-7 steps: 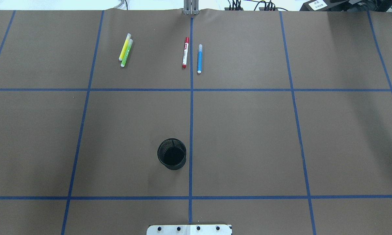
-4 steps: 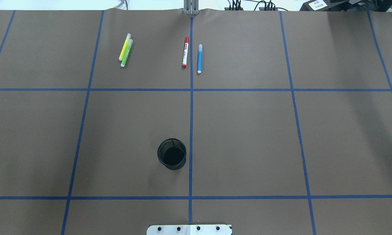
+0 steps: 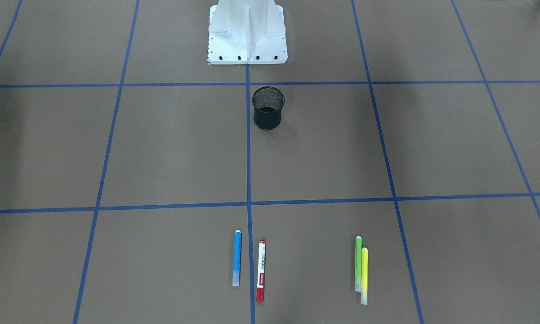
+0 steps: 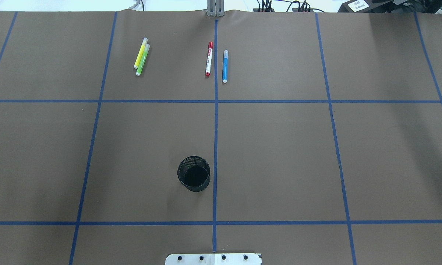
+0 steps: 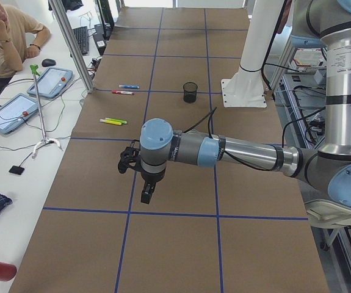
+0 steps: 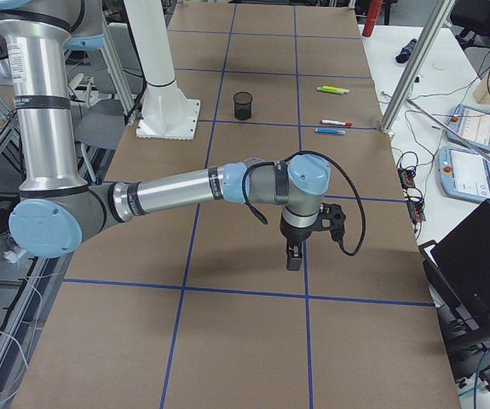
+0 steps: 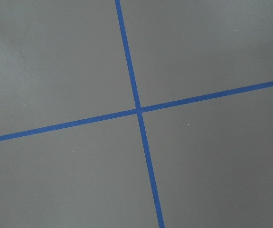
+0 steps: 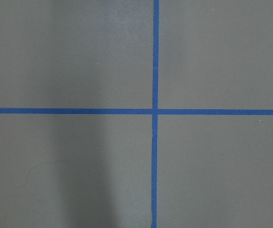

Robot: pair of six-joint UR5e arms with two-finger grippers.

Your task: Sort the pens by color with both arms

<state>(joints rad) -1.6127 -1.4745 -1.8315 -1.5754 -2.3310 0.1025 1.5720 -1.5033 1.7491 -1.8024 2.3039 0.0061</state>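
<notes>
Four pens lie at the table's far edge in the overhead view. The yellow highlighter (image 4: pixel 140 53) and the green highlighter (image 4: pixel 143 60) touch side by side at the left. The white pen with red ends (image 4: pixel 209 59) and the blue pen (image 4: pixel 225 66) lie parallel on either side of the centre tape line. My left gripper (image 5: pixel 146 194) shows only in the exterior left view, hanging over bare paper far from the pens. My right gripper (image 6: pixel 293 257) shows only in the exterior right view, likewise over bare paper. I cannot tell whether either is open or shut.
A black mesh cup (image 4: pixel 194 173) stands upright near the robot's white pedestal (image 3: pixel 247 31). Blue tape lines (image 4: pixel 215 129) grid the brown paper. Both wrist views show only paper and a tape cross. A seated person (image 5: pixel 4 30) and tablets (image 5: pixel 52 81) are beyond the table's far side.
</notes>
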